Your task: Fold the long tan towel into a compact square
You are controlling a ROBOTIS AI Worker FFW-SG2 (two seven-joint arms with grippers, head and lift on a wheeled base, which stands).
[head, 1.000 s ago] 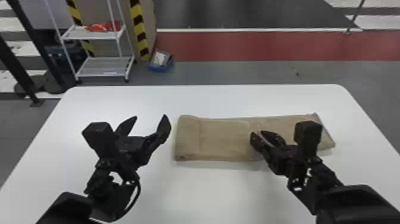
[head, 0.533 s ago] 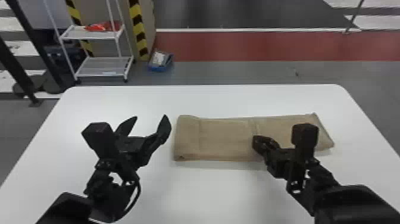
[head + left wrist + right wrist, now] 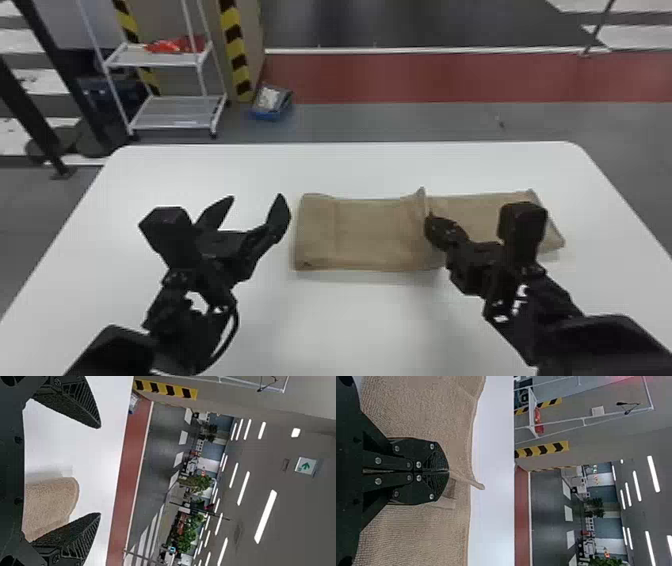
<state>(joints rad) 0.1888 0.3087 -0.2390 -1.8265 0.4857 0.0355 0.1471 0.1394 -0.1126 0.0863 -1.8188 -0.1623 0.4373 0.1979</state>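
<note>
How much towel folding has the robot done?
Some. The towel already looks folded over on its left part. The right claw pinches up a ridge near the middle. It's a long strip, so making the square is left.

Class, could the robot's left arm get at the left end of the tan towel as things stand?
Probably yes: the open left claw is just beside that end of the tan towel, with nothing between them. The right claw pinches a fold near the middle, seemingly out of the way.
</note>
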